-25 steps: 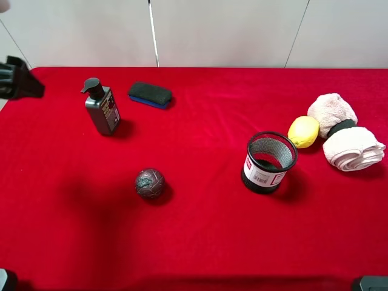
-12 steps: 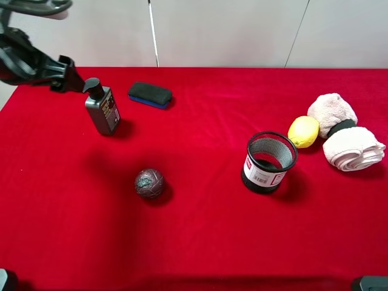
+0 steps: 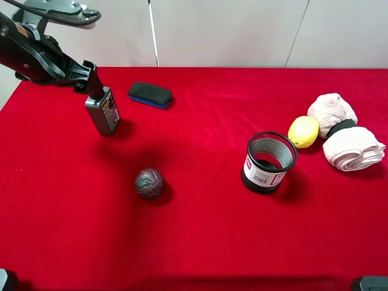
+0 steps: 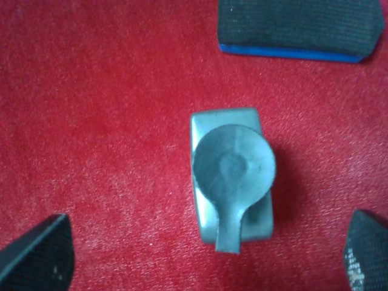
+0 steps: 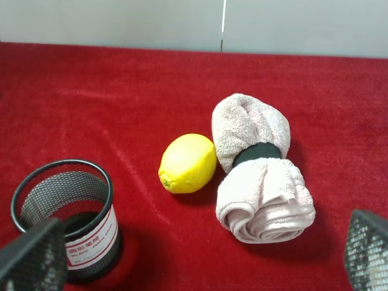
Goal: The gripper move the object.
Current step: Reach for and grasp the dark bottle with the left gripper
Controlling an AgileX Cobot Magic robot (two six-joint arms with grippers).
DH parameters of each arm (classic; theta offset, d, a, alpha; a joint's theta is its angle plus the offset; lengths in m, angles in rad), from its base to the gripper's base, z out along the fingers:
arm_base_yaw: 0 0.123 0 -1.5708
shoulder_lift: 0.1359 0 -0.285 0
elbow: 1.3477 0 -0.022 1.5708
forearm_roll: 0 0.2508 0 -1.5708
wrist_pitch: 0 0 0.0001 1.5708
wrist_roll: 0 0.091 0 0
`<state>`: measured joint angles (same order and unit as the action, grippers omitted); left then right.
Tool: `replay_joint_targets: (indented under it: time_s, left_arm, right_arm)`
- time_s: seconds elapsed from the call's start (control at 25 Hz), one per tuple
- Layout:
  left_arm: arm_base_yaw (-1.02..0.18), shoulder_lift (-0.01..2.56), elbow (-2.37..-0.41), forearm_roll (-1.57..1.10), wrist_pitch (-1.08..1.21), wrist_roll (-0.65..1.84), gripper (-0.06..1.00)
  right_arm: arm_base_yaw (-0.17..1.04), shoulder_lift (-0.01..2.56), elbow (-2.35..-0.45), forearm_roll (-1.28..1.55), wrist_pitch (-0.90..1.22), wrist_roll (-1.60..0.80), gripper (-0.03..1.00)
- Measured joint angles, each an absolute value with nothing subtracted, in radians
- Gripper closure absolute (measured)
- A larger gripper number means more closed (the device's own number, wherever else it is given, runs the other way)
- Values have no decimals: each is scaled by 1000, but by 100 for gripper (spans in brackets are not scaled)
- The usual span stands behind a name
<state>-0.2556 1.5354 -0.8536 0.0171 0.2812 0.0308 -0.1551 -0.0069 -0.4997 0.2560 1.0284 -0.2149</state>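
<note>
Red bench with grey pump bottle upright just beside the eraser, left tool near that eraser too, fingers spread wide either side of the pump head, gripping nothing; right tool well away from the eraser, likewise agape and empty.

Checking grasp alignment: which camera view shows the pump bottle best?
Left wrist: the pump bottle is centred, seen from above, between the tips of the open left claw. Exterior high shows its body and label, but the arm masks its pump head. Right wrist misses it.
</note>
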Motion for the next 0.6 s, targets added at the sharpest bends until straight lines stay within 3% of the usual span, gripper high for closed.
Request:
replay_joint_targets:
  time_s: [0.6]
  left_arm:
    - [-267,1649,-865,26,197,32,7]
  right_arm:
    - [-155,-7,-500,256,1028,-215,27]
